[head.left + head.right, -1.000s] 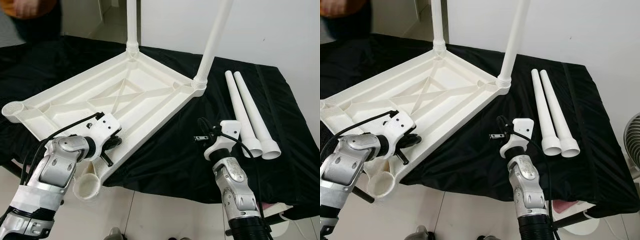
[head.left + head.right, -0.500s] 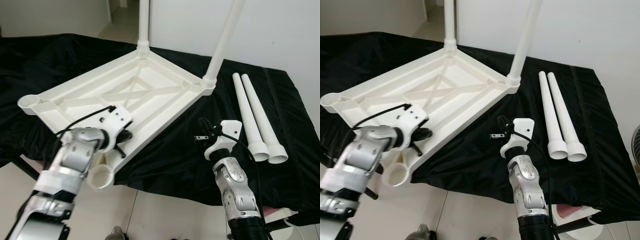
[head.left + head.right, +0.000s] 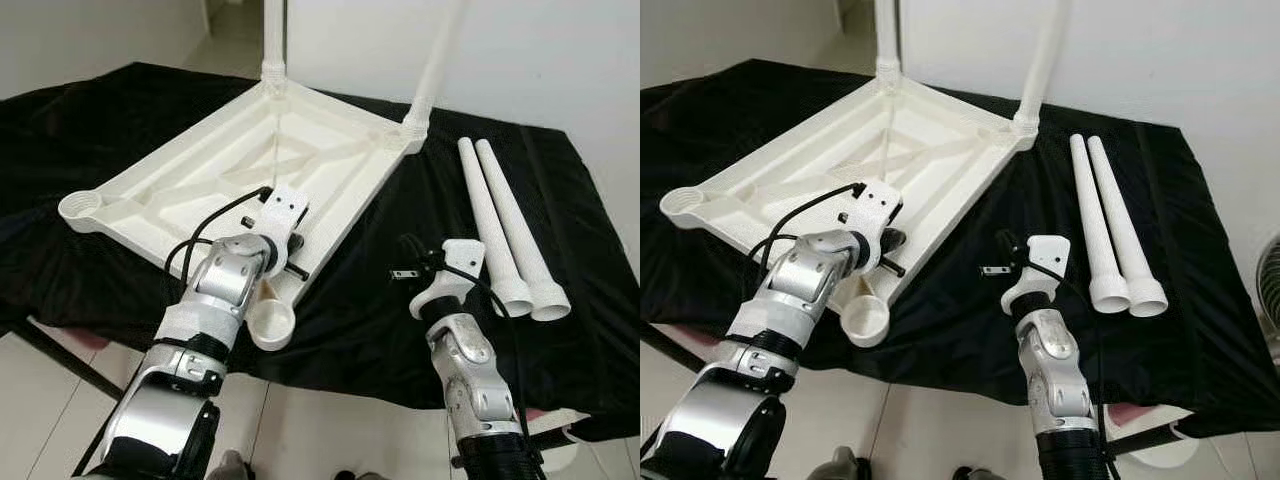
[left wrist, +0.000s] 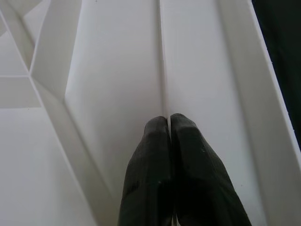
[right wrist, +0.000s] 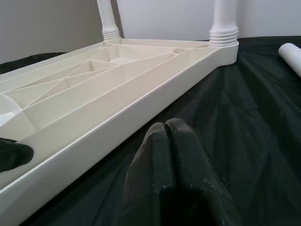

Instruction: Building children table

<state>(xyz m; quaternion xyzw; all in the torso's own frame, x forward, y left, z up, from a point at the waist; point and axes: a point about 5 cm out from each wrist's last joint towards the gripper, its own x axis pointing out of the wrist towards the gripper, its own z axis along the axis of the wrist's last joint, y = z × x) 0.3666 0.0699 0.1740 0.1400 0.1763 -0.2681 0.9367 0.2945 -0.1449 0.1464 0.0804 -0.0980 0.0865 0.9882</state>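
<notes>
The tabletop (image 3: 250, 170) lies upside down on the black cloth (image 3: 360, 310) covering the worktop, ribbed underside up, its near corner socket (image 3: 271, 323) just inside the front edge at 6 o'clock. Two legs are fitted upright in the far corners: one (image 3: 273, 40) at 12 o'clock, the other (image 3: 432, 75) at 2 o'clock of the tabletop. The left corner socket (image 3: 80, 207), at 9 o'clock, stands open.

Two loose legs (image 3: 505, 230) lie side by side on the cloth at 3 o'clock of the tabletop, touching each other, flared ends toward the robot.

The left tool (image 4: 170, 123) rests over the tabletop's underside near the front corner. Its fingers (image 4: 150, 160) are clenched together on nothing, tips on or just above a thin rib; contact cannot be told.

The right tool (image 5: 165, 128) hovers low over the cloth between the tabletop's right edge and the loose legs, apart from both. Its fingers (image 5: 188, 160) are likewise pressed together, empty.
</notes>
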